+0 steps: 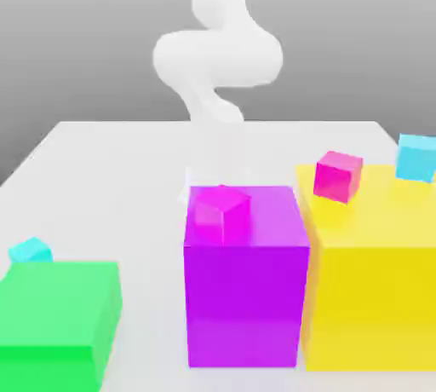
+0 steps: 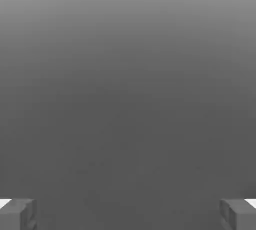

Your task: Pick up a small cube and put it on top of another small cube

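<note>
Because the cyan cube (image 1: pixel 31 250) sits just behind the green block (image 1: pixel 56 320) on the desk (image 1: pixel 128 160), a descending hand (image 2: pixel 128 213), fingers spread and empty, could strike that block. Farther back, a second cyan cube (image 1: pixel 417 158) rests on the yellow block (image 1: pixel 375 279), and a careless placement could knock it off.

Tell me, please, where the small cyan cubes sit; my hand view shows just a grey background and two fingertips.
Observer: One small cyan cube sits just behind the green block, at the exterior view's left.
Operator: And the other one?
Observer: The second cyan cube is at the exterior view's far right, by the back corner of the yellow block; whether it rests on that block I cannot tell.
Operator: Is anything on the blocks' tops?
Observer: A small magenta cube tops the purple block; another magenta cube sits on the yellow block.
</note>
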Robot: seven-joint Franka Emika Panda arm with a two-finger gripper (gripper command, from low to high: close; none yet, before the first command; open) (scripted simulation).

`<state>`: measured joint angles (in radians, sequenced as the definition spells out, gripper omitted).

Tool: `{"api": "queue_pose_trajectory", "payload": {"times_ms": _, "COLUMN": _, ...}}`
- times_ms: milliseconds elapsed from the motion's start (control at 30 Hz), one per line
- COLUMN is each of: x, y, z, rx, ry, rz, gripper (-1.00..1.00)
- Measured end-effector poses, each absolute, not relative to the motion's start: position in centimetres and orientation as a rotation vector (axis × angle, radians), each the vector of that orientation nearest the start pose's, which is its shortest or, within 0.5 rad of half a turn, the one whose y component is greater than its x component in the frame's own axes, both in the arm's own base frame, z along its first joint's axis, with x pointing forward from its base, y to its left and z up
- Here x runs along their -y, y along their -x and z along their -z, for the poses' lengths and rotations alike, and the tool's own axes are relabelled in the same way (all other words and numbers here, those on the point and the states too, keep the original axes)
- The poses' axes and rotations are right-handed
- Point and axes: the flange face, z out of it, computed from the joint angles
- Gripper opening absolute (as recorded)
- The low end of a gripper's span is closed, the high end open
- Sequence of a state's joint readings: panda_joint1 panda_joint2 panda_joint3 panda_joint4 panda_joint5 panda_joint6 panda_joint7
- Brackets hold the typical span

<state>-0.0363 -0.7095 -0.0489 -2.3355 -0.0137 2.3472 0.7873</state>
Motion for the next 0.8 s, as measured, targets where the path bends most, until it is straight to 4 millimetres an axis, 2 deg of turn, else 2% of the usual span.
{"api": "queue_pose_trajectory", "payload": {"times_ms": 67, "x": 7.4, "y": -40.1, "z": -62.4, "rx": -1.237, "ry": 2.485, "rz": 0.879, "gripper": 0.00}}
{"api": "queue_pose_trajectory", "payload": {"times_ms": 167, "x": 12.5, "y": -41.8, "z": -56.2, "rx": -1.377, "ry": 2.499, "rz": 0.771, "gripper": 0.00}}
{"api": "queue_pose_trajectory", "payload": {"times_ms": 233, "x": 16.0, "y": -42.1, "z": -52.0, "rx": -1.469, "ry": 2.500, "rz": 0.696, "gripper": 0.00}}
{"api": "queue_pose_trajectory", "payload": {"times_ms": 333, "x": 20.9, "y": -41.4, "z": -45.5, "rx": -1.609, "ry": 2.489, "rz": 0.578, "gripper": 0.00}}
{"api": "queue_pose_trajectory", "payload": {"times_ms": 400, "x": 23.9, "y": -40.1, "z": -41.2, "rx": -1.701, "ry": 2.473, "rz": 0.495, "gripper": 0.00}}
{"api": "queue_pose_trajectory", "payload": {"times_ms": 500, "x": 27.9, "y": -37.2, "z": -34.9, "rx": -1.836, "ry": 2.438, "rz": 0.366, "gripper": 0.00}}
{"api": "queue_pose_trajectory", "payload": {"times_ms": 567, "x": 30.2, "y": -34.5, "z": -30.8, "rx": -1.926, "ry": 2.404, "rz": 0.276, "gripper": 0.00}}
{"api": "queue_pose_trajectory", "payload": {"times_ms": 600, "x": 31.8, "y": -32.4, "z": -28.8, "rx": -1.992, "ry": 2.368, "rz": 0.231, "gripper": 0.00}}
{"api": "queue_pose_trajectory", "payload": {"times_ms": 733, "x": 34.1, "y": -25.9, "z": -21.5, "rx": -2.139, "ry": 2.292, "rz": 0.045, "gripper": 0.00}}
{"api": "queue_pose_trajectory", "payload": {"times_ms": 800, "x": 34.3, "y": -25.0, "z": -18.9, "rx": -2.156, "ry": 2.285, "rz": 0.013, "gripper": 0.00}}
